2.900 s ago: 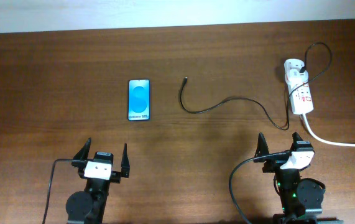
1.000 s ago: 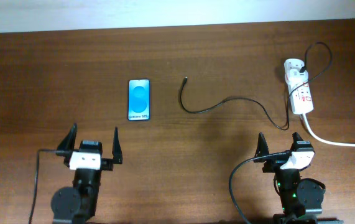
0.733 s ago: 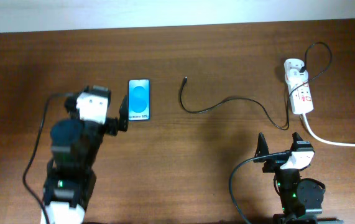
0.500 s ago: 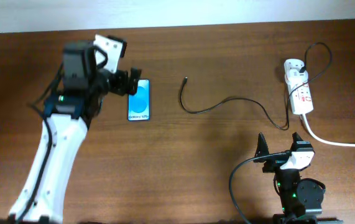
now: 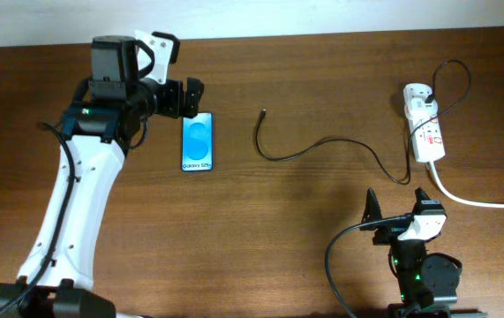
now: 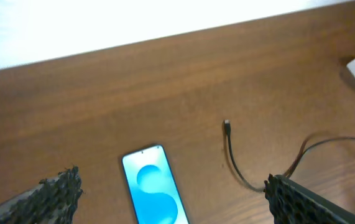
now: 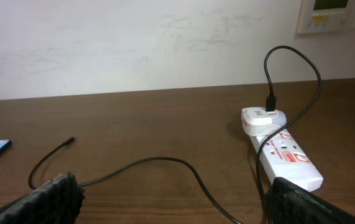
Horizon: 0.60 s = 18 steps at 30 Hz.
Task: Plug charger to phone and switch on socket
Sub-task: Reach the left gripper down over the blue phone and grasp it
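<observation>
Left gripper (image 5: 184, 95), jaws spread wide, hovers by the blue-screened phone (image 5: 197, 141) lying flat on the surface (image 5: 322, 71), likely to steady it for the nearby charger tip (image 5: 263, 112); right gripper (image 5: 399, 210) sits with jaws spread too.

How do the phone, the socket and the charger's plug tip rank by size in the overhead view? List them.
1. The socket: largest.
2. The phone: middle.
3. The charger's plug tip: smallest.
</observation>
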Tool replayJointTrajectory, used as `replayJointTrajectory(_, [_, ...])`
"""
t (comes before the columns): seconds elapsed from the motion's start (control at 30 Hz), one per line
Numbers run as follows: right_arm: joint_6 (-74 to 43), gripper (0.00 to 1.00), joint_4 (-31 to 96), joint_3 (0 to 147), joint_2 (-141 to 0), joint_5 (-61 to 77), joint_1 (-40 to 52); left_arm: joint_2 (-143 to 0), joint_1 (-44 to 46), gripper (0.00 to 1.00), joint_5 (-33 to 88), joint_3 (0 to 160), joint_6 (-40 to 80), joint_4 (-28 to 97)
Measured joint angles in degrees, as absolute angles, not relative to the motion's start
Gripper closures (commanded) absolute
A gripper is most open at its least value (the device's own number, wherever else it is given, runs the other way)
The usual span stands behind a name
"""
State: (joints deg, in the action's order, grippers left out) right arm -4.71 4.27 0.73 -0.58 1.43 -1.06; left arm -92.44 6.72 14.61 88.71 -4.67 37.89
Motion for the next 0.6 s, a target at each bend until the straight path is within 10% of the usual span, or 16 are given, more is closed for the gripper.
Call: replayJointTrajectory(0.6, [-4.7, 0.02, 4.3, 0.7, -0.6, 1.5, -1.1, -118.3, 6.7, 0.01, 10.1, 106.6, -2.3, 55.1])
